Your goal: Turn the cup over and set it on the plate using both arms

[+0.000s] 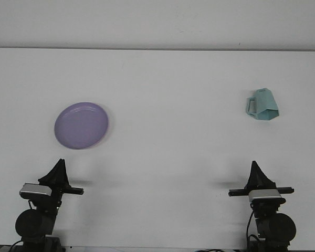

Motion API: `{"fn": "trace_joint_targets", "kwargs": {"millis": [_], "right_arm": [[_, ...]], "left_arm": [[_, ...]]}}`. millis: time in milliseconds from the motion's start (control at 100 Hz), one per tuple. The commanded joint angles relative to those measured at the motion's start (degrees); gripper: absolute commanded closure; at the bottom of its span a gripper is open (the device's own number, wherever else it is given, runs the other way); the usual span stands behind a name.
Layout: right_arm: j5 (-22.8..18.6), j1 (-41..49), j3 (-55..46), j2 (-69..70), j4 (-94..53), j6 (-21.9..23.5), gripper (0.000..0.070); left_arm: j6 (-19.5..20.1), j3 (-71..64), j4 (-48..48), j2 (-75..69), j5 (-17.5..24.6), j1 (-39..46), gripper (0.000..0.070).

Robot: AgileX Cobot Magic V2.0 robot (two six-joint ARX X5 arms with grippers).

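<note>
With both claws parked near the table's near edge, their spread impossible to tell, the teal faceted cup lies tipped well ahead of the right gripper, which should approach squarely across its walls, avoiding the handle.

1. White table fills nearly the whole front view, matte and plain.
2. Far edge of the table runs as a straight dark line across the top of the frame, very slightly tilted.
3. Above that line, a pale grey-white wall (no seams, no fixtures visible on it).
4. Lighting is even and diffuse, from overhead; only soft, faint shadows fall on the tabletop.
5. A thin dark strip shows at the very bottom edge (too narrow to tell what it is).
</note>
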Motion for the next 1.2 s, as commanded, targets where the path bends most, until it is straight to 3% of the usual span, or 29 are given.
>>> {"fn": "trace_joint_targets", "kwargs": {"millis": [0,130,220,300,480,660,790,870,980,1010,1190], "right_arm": [[0.1,0.0,-0.2,0.0,0.7,8.8,0.07],[0.1,0.0,0.7,0.0,1.8,15.8,0.07],[0.8,0.0,4.0,0.0,0.1,16.0,0.07],[4.2,0.0,8.6,0.3,-3.8,14.8,0.07],[13.9,0.0,20.2,6.0,-12.2,6.6,0.07],[17.2,-0.2,26.4,17.2,-12.3,-4.6,0.07],[17.1,-1.4,26.5,26.5,-7.6,-11.4,0.0697],[16.2,-2.6,26.5,33.1,-3.7,-14.1,0.0609],[14.5,-5.2,26.5,42.8,3.7,-16.5,0.0297],[13.8,-6.1,26.5,45.6,6.2,-17.0,0.0239],[8.9,-12.3,26.5,61.5,18.2,-17.0,0.0213]], "left_arm": [[-5.1,-1.1,0.6,0.0,-0.3,-0.1,0.0687],[-12.4,-1.1,0.7,0.0,-0.3,-0.1,0.0688],[-14.4,-1.1,0.7,0.0,-0.3,-0.1,0.0688],[-15.0,-1.1,0.7,0.0,-0.3,-0.1,0.0688],[-15.6,-1.1,0.6,0.0,-0.3,-0.1,0.0688],[-15.6,-1.1,0.6,0.0,-0.3,-0.1,0.0688],[-15.6,-1.1,0.6,0.0,-0.3,-0.1,0.0688],[-15.5,-1.1,0.6,0.0,-0.3,-0.1,0.0687],[-15.5,-1.1,0.6,0.0,-0.3,-0.1,0.0685],[-15.5,-1.1,0.6,0.0,-0.3,-0.1,0.0685],[-15.5,-1.1,0.6,0.0,-0.3,-0.1,0.0685]]}}
